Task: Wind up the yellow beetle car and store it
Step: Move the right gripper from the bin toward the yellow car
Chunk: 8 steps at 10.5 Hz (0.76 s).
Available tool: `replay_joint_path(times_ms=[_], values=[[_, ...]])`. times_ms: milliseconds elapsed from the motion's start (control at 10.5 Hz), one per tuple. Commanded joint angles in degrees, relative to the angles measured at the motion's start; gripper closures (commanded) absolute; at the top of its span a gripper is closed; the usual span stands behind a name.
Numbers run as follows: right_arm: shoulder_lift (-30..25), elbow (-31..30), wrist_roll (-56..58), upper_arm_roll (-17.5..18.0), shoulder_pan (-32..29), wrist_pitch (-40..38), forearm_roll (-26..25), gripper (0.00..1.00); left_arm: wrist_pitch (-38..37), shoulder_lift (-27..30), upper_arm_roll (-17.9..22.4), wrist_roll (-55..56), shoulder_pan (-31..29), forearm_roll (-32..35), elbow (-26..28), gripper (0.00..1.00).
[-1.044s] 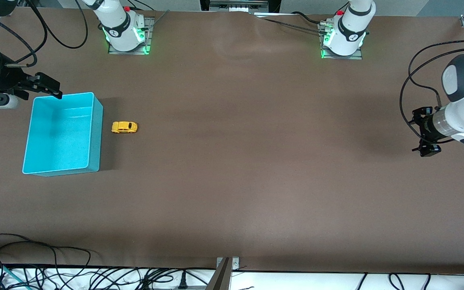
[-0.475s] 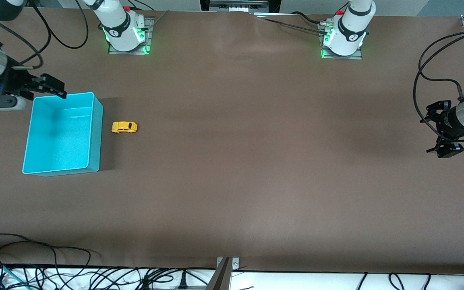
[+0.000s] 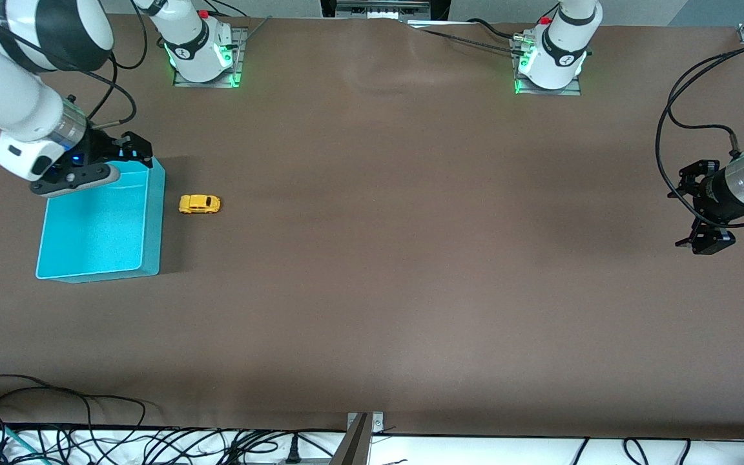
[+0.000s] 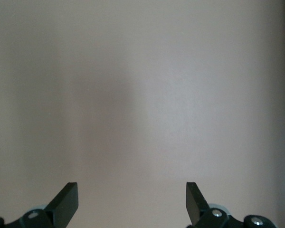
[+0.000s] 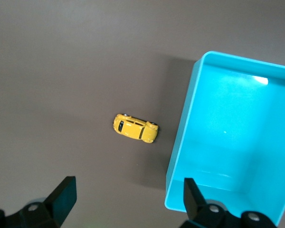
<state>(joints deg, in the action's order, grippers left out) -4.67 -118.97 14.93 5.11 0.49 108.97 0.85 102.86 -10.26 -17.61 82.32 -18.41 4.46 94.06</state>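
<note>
The yellow beetle car (image 3: 199, 204) is tiny, rounded, dark-windowed.

Yellow beetle car (image 3: 199, 204), dark windows; turquoise bin (image 3: 97, 226); brown table (image 3: 411, 258).

The left wrist view looks straight down on a bare stretch of the brown table (image 4: 147, 85), with nothing lying on it. The surface is plain and matte, with a faint darker band of shade running across it. At one edge of the picture the left gripper (image 4: 132, 204) shows its two dark fingertips (image 4: 66, 202), set wide apart with only table surface visible between them. They hold nothing and touch nothing. Small round fasteners sit on the finger mounts.
</note>
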Motion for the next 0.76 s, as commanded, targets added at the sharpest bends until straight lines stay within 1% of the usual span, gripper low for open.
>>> replay_joint_path(times_ms=[0, 190, 285, 380, 475, 570, 665], values=[[-3.7, -8.8, 9.3, 4.4, -2.9, 6.1, 0.0, 0.00, -1.4, 0.5, -0.6, -16.2, -0.6, -1.2, -3.4, 0.00], [-3.5, -13.2, 21.0, 7.5, -4.4, 10.7, 0.0, 0.00, -1.4, 0.3, -1.0, -35.5, -0.2, -0.6, -4.7, 0.00], [-3.3, -15.5, 27.2, 8.2, -5.1, 14.2, 0.0, 0.00, -1.5, 0.5, -1.1, -43.8, -0.3, -1.3, -4.7, 0.00], [-3.2, -17.3, 32.2, 9.1, -5.8, 17.2, 0.0, 0.00, -1.7, 0.5, -1.5, -48.6, -0.2, -1.3, -4.8, 0.00], [-3.1, -18.8, 36.0, 11.0, -7.2, 19.6, 0.0, 0.00, -2.7, 0.6, -1.8, -50.9, -0.2, -1.2, -5.0, 0.00], [-2.6, -20.3, 40.3, 13.2, -8.4, 22.1, 0.0, 0.00, -3.5, 0.5, -2.6, -54.4, -0.3, -0.6, -6.8, 0.00], [-1.5, -21.6, 44.4, 15.3, -9.9, 25.6, 0.0, 0.00, -3.6, 0.5, -2.6, -60.7, -0.3, -0.5, -7.1, 0.00]])
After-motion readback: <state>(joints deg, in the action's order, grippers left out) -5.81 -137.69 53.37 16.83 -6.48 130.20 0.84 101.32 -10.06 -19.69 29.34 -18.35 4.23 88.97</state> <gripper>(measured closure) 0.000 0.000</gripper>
